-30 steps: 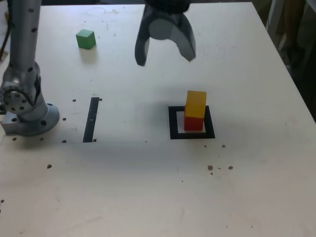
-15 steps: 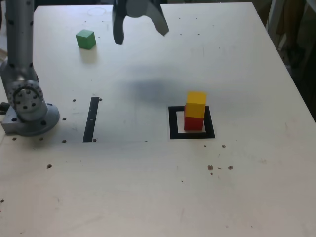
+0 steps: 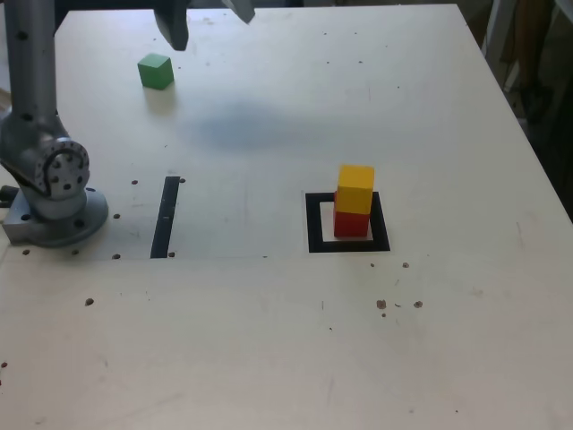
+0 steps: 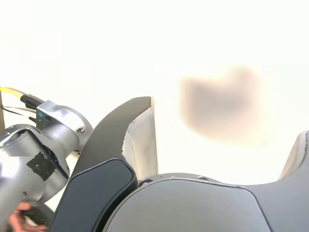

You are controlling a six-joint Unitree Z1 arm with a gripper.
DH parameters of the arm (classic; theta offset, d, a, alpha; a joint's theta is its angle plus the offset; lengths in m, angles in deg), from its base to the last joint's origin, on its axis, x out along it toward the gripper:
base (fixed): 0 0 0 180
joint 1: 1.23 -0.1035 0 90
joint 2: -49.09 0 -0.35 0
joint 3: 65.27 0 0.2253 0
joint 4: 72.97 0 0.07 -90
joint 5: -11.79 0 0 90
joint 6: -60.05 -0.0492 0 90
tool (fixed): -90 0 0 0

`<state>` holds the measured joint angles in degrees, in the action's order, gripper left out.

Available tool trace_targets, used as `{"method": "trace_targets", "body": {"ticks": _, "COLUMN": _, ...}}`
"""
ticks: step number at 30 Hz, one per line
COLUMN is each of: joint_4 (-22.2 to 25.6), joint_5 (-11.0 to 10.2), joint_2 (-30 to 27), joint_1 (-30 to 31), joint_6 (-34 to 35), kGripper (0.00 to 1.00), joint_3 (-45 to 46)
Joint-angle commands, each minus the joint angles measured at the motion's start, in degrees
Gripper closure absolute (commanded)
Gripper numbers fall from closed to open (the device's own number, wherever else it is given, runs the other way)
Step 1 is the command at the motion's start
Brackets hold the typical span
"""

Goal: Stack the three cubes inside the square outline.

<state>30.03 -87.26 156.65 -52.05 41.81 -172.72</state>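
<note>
In the exterior view a yellow cube (image 3: 355, 189) sits on a red cube (image 3: 351, 224) inside the black square outline (image 3: 313, 224), right of the table's middle. The green cube (image 3: 155, 71) lies alone at the far left of that view. My gripper (image 3: 208, 18) hangs high at the picture's top edge, just right of and beyond the green cube, open and empty. Only its fingertips (image 3: 175, 29) show there. In the wrist view the gripper (image 4: 222, 140) stands wide open over washed-out bare table, with a blurred shadow (image 4: 222, 104) below. No cube shows in that view.
The arm's grey base (image 3: 54, 202) stands at the exterior view's left, also visible in the wrist view as the base (image 4: 38, 159). A thin black strip (image 3: 165, 217) lies beside it. Small dark specks (image 3: 382, 305) dot the white table (image 3: 269, 340). Its right edge (image 3: 537, 161) borders dark clutter.
The open gripper has travelled from above the table's middle toward the exterior view's far left, nearing the green cube. The yellow-on-red stack has not moved.
</note>
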Motion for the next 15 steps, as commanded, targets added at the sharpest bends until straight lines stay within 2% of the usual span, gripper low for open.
{"method": "trace_targets", "body": {"ticks": 1, "joint_4": 0.1, "joint_5": -0.4, "joint_2": 0.4, "joint_1": -1.5, "joint_6": 0.7, "kGripper": 0.01, "joint_3": -0.5}}
{"method": "trace_targets", "body": {"ticks": 15, "joint_4": -0.7, "joint_5": -2.1, "joint_2": 5.2, "joint_1": -12.5, "joint_6": 3.4, "kGripper": 0.01, "joint_3": -0.5}}
